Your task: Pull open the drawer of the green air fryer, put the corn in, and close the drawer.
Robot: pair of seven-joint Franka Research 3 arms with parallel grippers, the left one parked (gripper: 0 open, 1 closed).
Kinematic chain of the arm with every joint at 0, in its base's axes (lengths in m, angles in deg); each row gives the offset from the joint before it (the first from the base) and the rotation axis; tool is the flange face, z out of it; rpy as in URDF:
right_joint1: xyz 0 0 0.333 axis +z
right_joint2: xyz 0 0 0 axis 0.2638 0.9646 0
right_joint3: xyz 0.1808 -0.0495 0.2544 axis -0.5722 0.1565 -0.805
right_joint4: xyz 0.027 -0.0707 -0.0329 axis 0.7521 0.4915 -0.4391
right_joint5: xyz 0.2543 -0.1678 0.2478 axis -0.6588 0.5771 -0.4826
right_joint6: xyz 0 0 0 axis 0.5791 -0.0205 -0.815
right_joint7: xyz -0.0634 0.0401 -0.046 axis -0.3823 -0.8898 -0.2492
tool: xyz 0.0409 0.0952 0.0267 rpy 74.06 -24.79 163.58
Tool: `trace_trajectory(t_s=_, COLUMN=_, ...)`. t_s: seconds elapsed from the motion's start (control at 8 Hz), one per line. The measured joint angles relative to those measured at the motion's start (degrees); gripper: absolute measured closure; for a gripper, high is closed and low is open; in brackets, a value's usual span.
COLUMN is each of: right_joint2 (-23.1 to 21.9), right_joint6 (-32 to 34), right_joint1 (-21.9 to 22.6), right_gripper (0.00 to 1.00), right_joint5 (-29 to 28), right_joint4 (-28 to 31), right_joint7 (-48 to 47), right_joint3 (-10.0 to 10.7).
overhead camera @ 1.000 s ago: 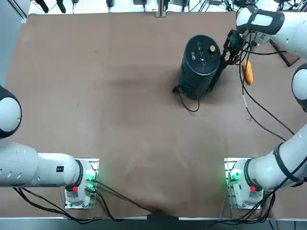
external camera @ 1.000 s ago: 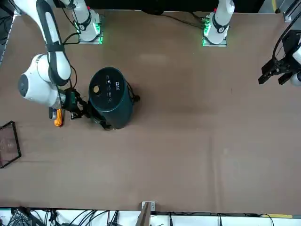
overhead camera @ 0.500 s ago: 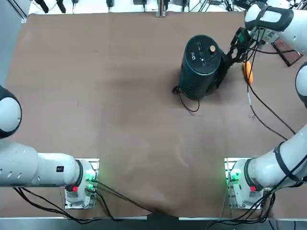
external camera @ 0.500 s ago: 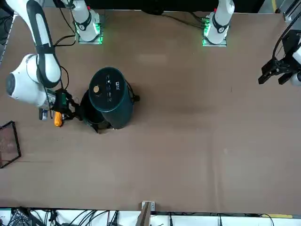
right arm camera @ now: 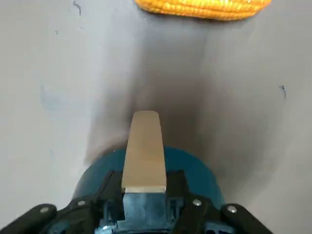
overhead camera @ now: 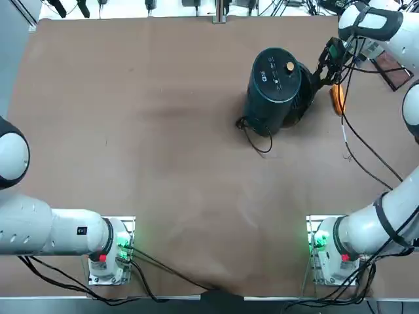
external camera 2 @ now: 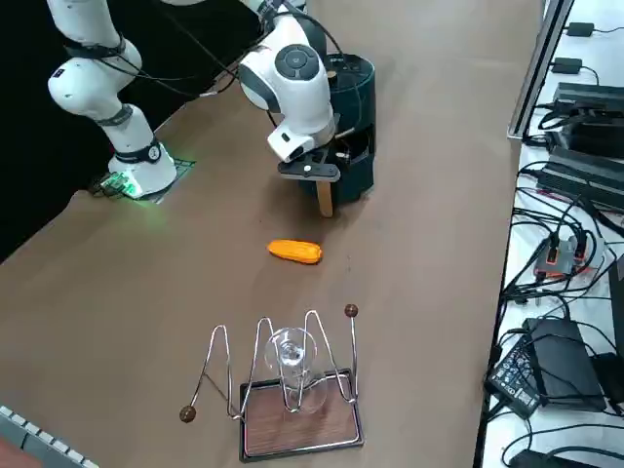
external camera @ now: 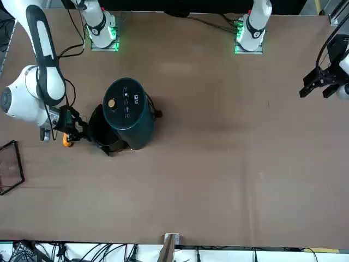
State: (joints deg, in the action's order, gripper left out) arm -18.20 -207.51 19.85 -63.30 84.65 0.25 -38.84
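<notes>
Drawer pulled partway out, corn waiting on the table.

In the front view, the corn (external camera: pixel 66 140) lies beside the right gripper (external camera: pixel 83 131), which looks clamped shut on the drawer (external camera: pixel 102 131) handle to slide it from the green air fryer (external camera: pixel 128 113), making room.

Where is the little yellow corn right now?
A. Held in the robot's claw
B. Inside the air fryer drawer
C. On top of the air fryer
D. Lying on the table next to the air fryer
D. The corn lies bare on the table beside the green air fryer, while the right claw is shut on the drawer handle, not on the corn.
</notes>
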Motion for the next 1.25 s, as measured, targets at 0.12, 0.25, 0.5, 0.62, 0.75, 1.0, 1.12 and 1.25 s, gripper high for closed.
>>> trace_trajectory(t_s=0.12, right_joint2=0.33, right_joint6=0.0, right_joint1=0.09, right_gripper=0.52, right_joint5=0.0, right_joint4=-0.15, right_joint7=0.0, right_joint3=-0.08)
trace_trajectory(t_s=0.25, right_joint2=0.46, right_joint6=0.0, right_joint1=0.22, right_gripper=0.39, right_joint5=0.0, right_joint4=-0.28, right_joint7=0.01, right_joint3=-0.26)
trace_trajectory(t_s=0.5, right_joint2=0.44, right_joint6=0.71, right_joint1=0.32, right_gripper=0.02, right_joint5=0.92, right_joint4=-1.74, right_joint7=0.25, right_joint3=-0.46)
trace_trajectory(t_s=0.62, right_joint2=0.39, right_joint6=2.89, right_joint1=0.22, right_gripper=0.0, right_joint5=3.77, right_joint4=-3.39, right_joint7=0.49, right_joint3=-0.4)
trace_trajectory(t_s=0.75, right_joint2=0.31, right_joint6=6.23, right_joint1=-0.05, right_gripper=0.0, right_joint5=8.08, right_joint4=-5.6, right_joint7=1.46, right_joint3=-0.33)
trace_trajectory(t_s=1.0, right_joint2=0.13, right_joint6=12.63, right_joint1=-1.24, right_gripper=0.0, right_joint5=14.41, right_joint4=-9.2, right_joint7=10.18, right_joint3=-0.01)
trace_trajectory(t_s=1.12, right_joint2=0.08, right_joint6=13.87, right_joint1=-2.11, right_gripper=0.0, right_joint5=16.79, right_joint4=-9.94, right_joint7=18.12, right_joint3=0.07)
trace_trajectory(t_s=1.25, right_joint2=0.08, right_joint6=14.09, right_joint1=-3.09, right_gripper=0.0, right_joint5=19.37, right_joint4=-10.23, right_joint7=26.21, right_joint3=0.14)
